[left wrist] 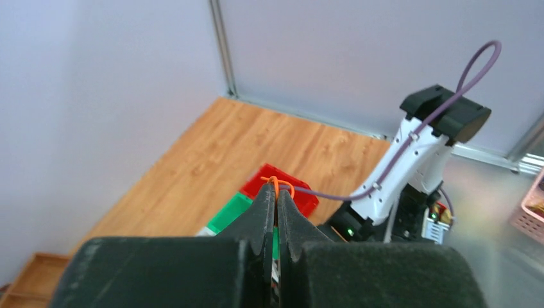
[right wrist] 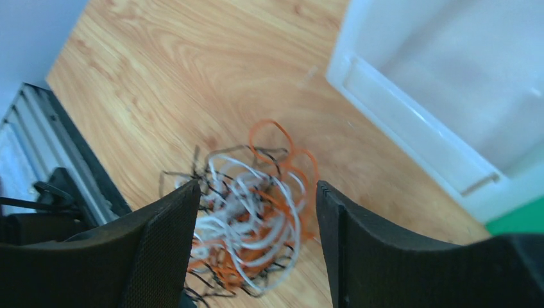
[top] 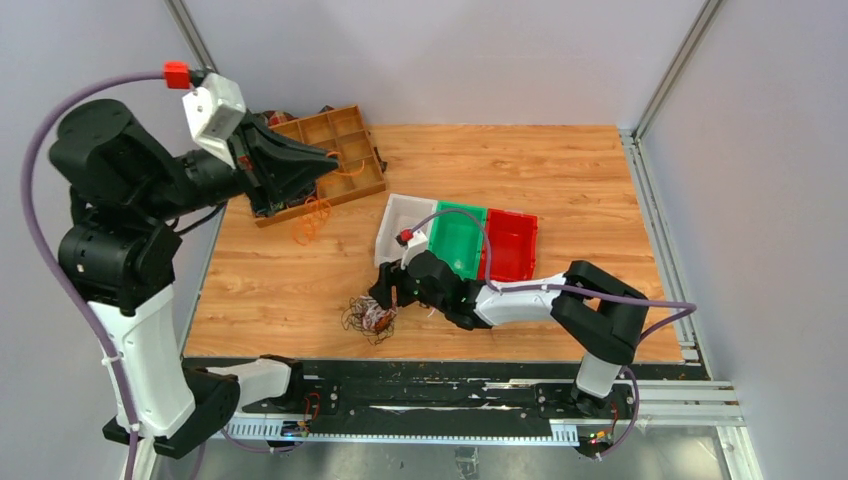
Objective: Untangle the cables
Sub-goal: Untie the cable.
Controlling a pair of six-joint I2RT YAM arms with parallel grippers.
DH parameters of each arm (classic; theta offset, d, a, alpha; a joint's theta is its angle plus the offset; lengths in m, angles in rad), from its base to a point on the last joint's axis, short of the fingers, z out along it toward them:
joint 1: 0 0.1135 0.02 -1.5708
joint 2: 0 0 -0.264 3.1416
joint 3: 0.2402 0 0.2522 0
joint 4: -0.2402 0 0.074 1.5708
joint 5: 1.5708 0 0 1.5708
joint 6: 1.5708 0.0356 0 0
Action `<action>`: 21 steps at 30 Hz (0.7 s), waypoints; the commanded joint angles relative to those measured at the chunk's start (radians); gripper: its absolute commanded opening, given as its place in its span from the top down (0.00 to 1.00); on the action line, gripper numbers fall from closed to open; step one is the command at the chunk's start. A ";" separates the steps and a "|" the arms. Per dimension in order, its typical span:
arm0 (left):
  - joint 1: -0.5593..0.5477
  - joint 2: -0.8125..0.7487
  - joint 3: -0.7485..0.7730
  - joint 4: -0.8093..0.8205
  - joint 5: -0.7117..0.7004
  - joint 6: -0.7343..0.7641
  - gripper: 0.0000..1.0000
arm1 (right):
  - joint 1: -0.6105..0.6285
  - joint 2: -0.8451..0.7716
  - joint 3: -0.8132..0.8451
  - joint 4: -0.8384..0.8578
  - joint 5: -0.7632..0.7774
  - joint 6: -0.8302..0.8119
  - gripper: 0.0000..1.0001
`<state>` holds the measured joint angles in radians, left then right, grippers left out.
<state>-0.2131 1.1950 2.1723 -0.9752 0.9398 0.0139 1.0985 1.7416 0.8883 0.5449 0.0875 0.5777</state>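
The cables lie in a tangled bunch point(top: 368, 318) of orange, white and black wires near the table's front edge. In the right wrist view the bunch point(right wrist: 250, 212) sits between the two fingers of my right gripper point(right wrist: 256, 189), which is open and straddles it low over the wood. My right gripper point(top: 385, 300) reaches in from the right. My left gripper point(top: 328, 158) is raised at the back left, shut on a single orange cable point(left wrist: 277, 183) that loops over its fingertips. That orange cable hangs down to a coil point(top: 312, 215) in the air.
A brown compartment tray point(top: 350, 135) stands at the back left, under the left gripper. A white bin point(top: 400, 225), a green bin point(top: 458, 240) and a red bin point(top: 512, 245) stand side by side mid-table, just behind the right gripper. The white bin's rim point(right wrist: 410, 128) is close to the right fingers.
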 commanded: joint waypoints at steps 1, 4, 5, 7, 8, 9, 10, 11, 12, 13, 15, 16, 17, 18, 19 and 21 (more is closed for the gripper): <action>-0.006 0.039 0.150 0.009 -0.062 -0.045 0.99 | 0.015 0.014 -0.062 0.026 0.056 0.042 0.34; -0.006 0.033 0.133 0.009 -0.077 -0.044 1.00 | 0.015 -0.040 -0.087 0.022 0.075 0.018 0.34; -0.006 0.021 0.104 0.009 -0.077 -0.039 1.00 | 0.015 -0.092 -0.097 0.019 0.093 0.002 0.32; -0.006 -0.010 0.032 0.009 -0.079 -0.017 1.00 | 0.014 -0.187 -0.115 0.025 0.108 -0.052 0.28; -0.006 -0.031 -0.004 0.009 -0.079 -0.006 1.00 | 0.014 -0.238 -0.115 0.016 0.105 -0.084 0.25; -0.007 -0.041 -0.035 0.008 -0.079 0.005 0.99 | 0.014 -0.287 -0.106 -0.004 0.093 -0.120 0.23; -0.006 -0.058 -0.065 0.009 -0.079 0.014 0.99 | 0.014 -0.335 -0.095 -0.048 0.078 -0.157 0.20; -0.006 -0.070 -0.091 0.009 -0.079 0.018 1.00 | 0.014 -0.383 -0.078 -0.082 0.062 -0.187 0.18; -0.006 -0.079 -0.115 0.007 -0.078 0.023 1.00 | 0.014 -0.430 -0.070 -0.117 0.054 -0.218 0.16; -0.006 -0.087 -0.136 0.007 -0.073 0.026 1.00 | 0.014 -0.471 -0.062 -0.142 0.043 -0.248 0.15; -0.006 -0.099 -0.169 0.007 -0.061 0.030 0.99 | 0.014 -0.547 -0.057 -0.171 0.020 -0.297 0.14; -0.006 -0.101 -0.179 0.007 -0.054 0.028 0.99 | 0.014 -0.581 -0.058 -0.174 0.010 -0.312 0.13; -0.006 -0.103 -0.187 0.007 -0.047 0.026 0.99 | 0.014 -0.609 -0.061 -0.167 -0.002 -0.321 0.13; -0.006 -0.105 -0.193 0.007 -0.042 0.024 1.00 | 0.014 -0.632 -0.062 -0.154 -0.018 -0.328 0.13; -0.006 -0.107 -0.199 0.007 -0.039 0.022 1.00 | 0.014 -0.650 -0.060 -0.142 -0.035 -0.329 0.13; -0.007 -0.109 -0.208 0.007 -0.032 0.021 0.99 | 0.014 -0.664 -0.040 -0.136 -0.062 -0.330 0.14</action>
<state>-0.2134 1.1053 1.9728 -0.9752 0.8753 0.0345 1.0985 1.0958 0.8211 0.4389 0.0921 0.3138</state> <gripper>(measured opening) 0.022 0.866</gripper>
